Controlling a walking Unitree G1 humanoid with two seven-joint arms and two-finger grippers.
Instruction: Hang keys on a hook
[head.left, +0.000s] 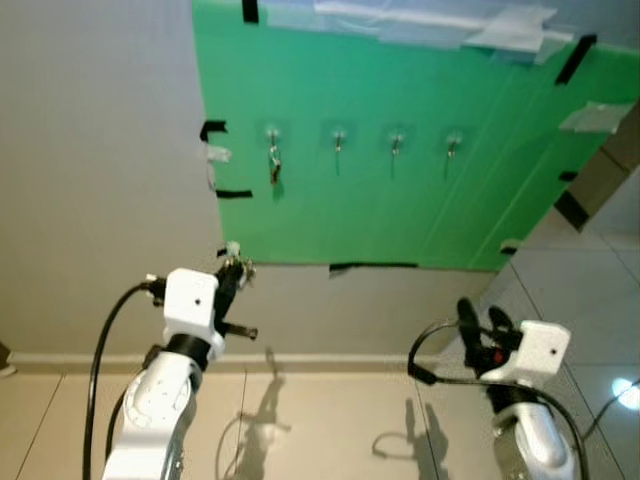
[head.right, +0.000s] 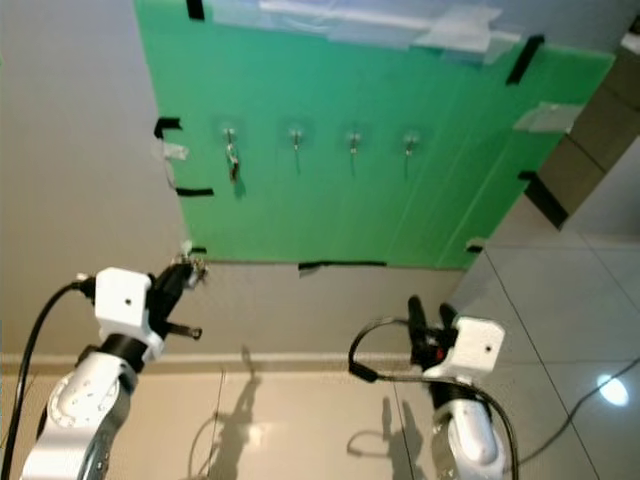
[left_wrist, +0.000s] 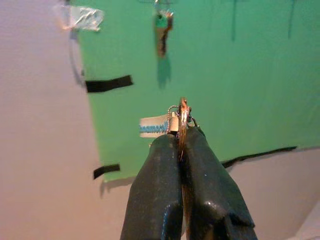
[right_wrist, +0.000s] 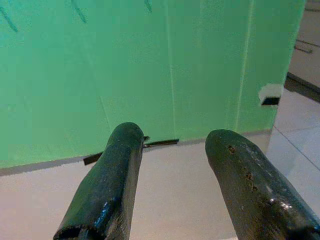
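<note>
A green board (head.left: 420, 190) is taped to the wall and carries a row of several small hooks. The leftmost hook (head.left: 272, 135) has a key (head.left: 274, 167) hanging from it; the hook beside it (head.left: 339, 137) and the others are bare. My left gripper (head.left: 236, 268) is raised below the board's lower left corner, shut on a bunch of keys (left_wrist: 181, 116) with a white tag (left_wrist: 154, 126). My right gripper (head.left: 480, 322) is held low at the right, open, nothing between its fingers (right_wrist: 116, 170).
Grey wall (head.left: 100, 180) lies left of and under the board. Black tape strips (head.left: 372, 266) hold the board's edges. Tiled floor (head.left: 320, 420) runs below, with a darker corner and doorway (head.left: 600, 180) at the right.
</note>
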